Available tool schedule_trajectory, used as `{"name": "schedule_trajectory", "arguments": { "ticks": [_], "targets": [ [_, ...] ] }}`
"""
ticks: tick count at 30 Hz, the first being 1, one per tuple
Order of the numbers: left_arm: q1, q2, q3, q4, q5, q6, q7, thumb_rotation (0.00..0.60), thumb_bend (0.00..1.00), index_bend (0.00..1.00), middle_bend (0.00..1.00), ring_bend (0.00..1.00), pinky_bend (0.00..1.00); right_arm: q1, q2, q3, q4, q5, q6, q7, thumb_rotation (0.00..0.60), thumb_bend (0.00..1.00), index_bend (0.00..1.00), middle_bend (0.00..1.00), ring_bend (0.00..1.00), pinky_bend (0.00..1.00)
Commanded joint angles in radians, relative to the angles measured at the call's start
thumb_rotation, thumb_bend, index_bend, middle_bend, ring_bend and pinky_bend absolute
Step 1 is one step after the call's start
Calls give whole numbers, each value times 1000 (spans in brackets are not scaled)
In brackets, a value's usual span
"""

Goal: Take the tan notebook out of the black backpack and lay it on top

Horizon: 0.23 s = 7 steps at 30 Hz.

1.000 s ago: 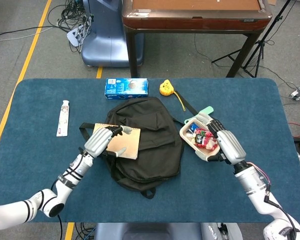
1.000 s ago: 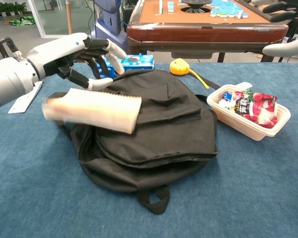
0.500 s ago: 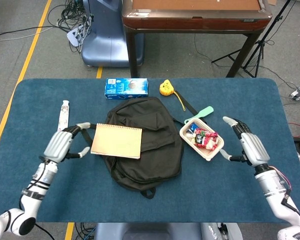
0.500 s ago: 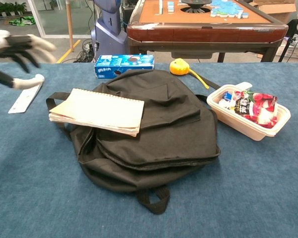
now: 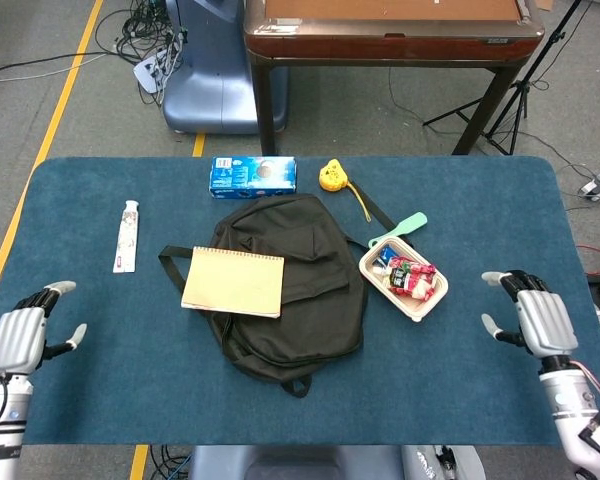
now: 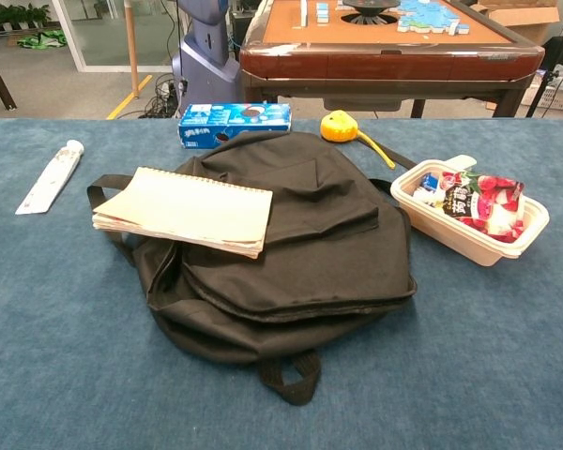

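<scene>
The tan notebook lies flat on the left part of the black backpack, its left edge overhanging the bag. My left hand hovers at the table's near left corner, far from the bag, fingers apart and holding nothing. Near the right edge of the table my right hand is likewise empty with spread fingers. Neither hand shows in the chest view.
A blue snack box and a yellow tape measure lie behind the bag. A white tube is at the left. A beige tray of snack packets sits right of the bag. A wooden table stands beyond.
The left hand let go of the notebook, which now rests on the bag, and pulled back to the near left corner. The right hand left the tray and withdrew to the right edge.
</scene>
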Motion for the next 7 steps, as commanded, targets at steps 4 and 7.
{"name": "schedule_trajectory", "arguments": {
  "ticks": [4, 7],
  "targets": [
    [58, -7, 19, -23, 39, 52, 41, 600, 249, 252, 237, 275, 280, -62, -30, -24, 0, -37, 78, -39, 600, 327, 307, 325, 179, 214],
    [73, -13, 20, -29, 55, 58, 44, 600, 249, 254, 237, 274, 275, -74, -30, -23, -3, -47, 89, -36, 600, 326, 307, 325, 179, 214]
  ]
}}
